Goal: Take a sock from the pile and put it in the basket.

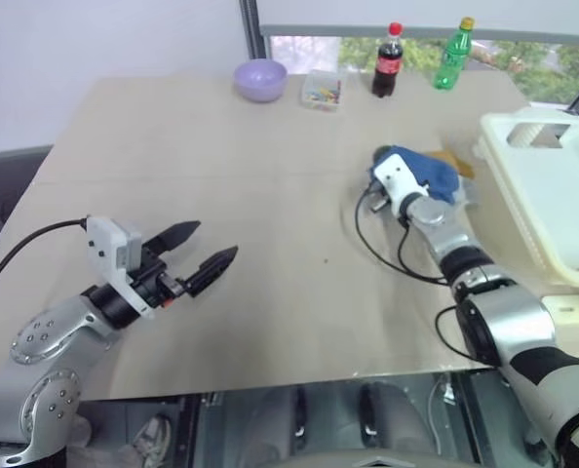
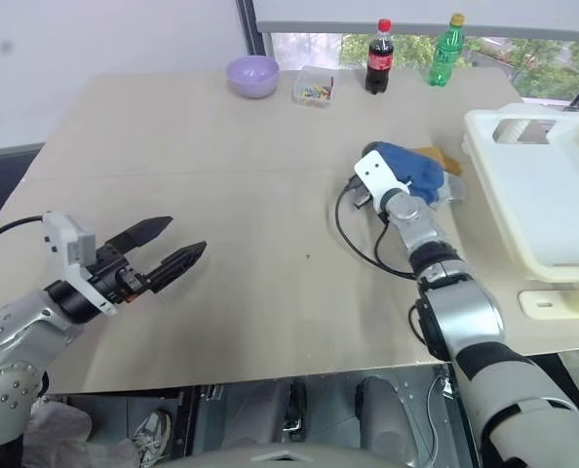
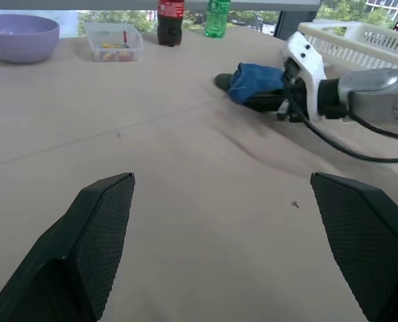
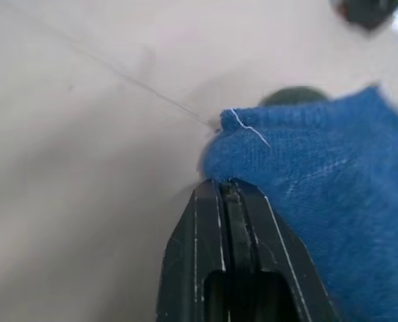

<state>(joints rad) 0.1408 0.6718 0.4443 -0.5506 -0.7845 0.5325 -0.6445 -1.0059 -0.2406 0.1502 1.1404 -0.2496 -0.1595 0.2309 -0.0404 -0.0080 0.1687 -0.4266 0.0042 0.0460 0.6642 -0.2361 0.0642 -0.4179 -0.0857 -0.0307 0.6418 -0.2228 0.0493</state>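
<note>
The blue sock (image 1: 428,174) lies bunched on top of the pile (image 2: 443,161), where a mustard-yellow piece and a light grey one show beside it. The pile sits on the tan table just left of the cream-white basket (image 1: 548,200). My right gripper (image 4: 222,184) reaches level into the pile, its fingers pressed together with the blue sock's (image 4: 319,174) edge pinched at their tips. A dark green sock end (image 4: 293,97) peeks out behind. My left gripper (image 1: 197,249) hovers open over the table's near left, holding nothing.
A lilac bowl (image 1: 260,78), a small clear box (image 1: 322,90), a cola bottle (image 1: 388,60) and a green bottle (image 1: 453,54) line the table's far edge. A black cable (image 1: 387,253) loops from the right wrist onto the table.
</note>
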